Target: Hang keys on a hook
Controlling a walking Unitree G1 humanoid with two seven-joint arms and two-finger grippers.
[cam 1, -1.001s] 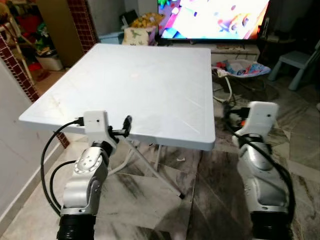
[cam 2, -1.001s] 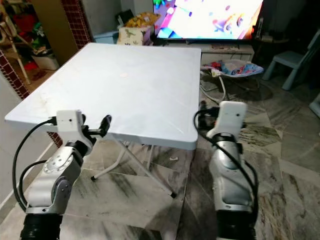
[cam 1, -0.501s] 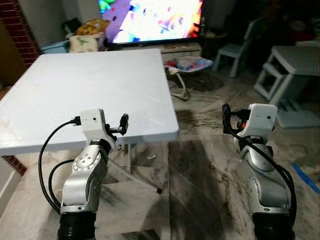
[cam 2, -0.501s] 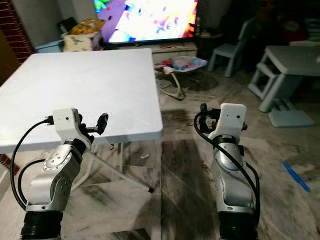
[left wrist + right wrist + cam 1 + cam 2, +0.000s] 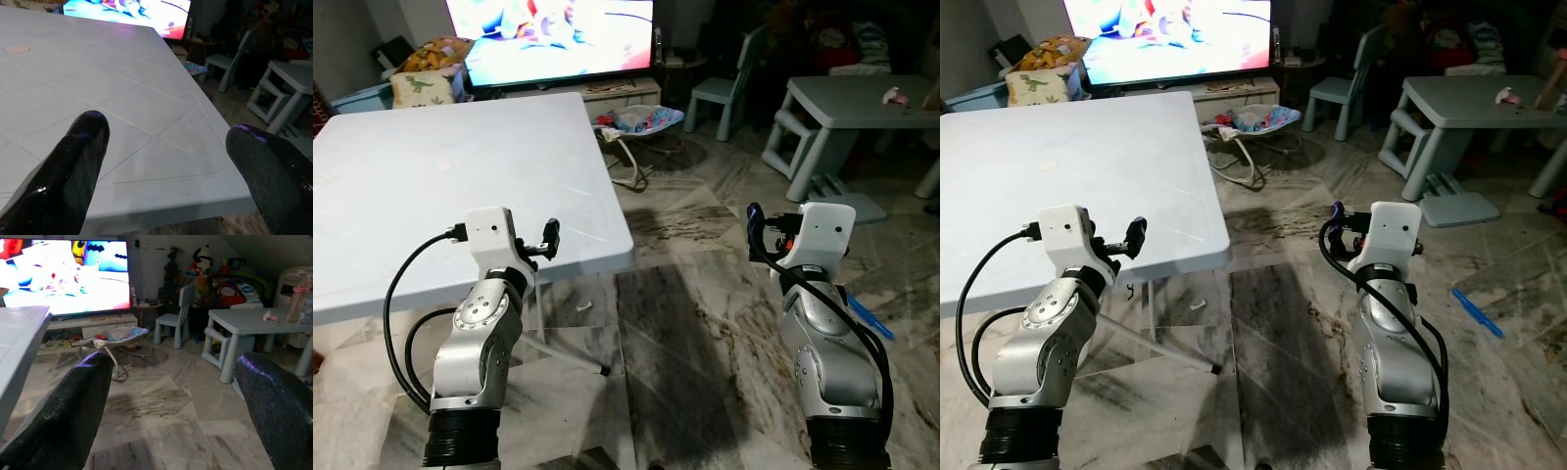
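While one white table [image 5: 431, 176] stands ahead, left claw [image 5: 166, 147] and right claw [image 5: 171, 382] gape wide, empty.

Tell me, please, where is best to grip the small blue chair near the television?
On the small blue chair, probably the top edge of its upright backrest, coming from above: that edge is thin and stands free, while the seat is wide and low.

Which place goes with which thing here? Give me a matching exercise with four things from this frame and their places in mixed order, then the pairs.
Things:
1. television
2. folding table
3. small chair
4. blue stick

Places:
A. on the floor, to the robot's right
B. under the left tool
C. at the far wall, behind the folding table
D. between the television and the grey table

Pairs: 1-C, 2-B, 3-D, 4-A
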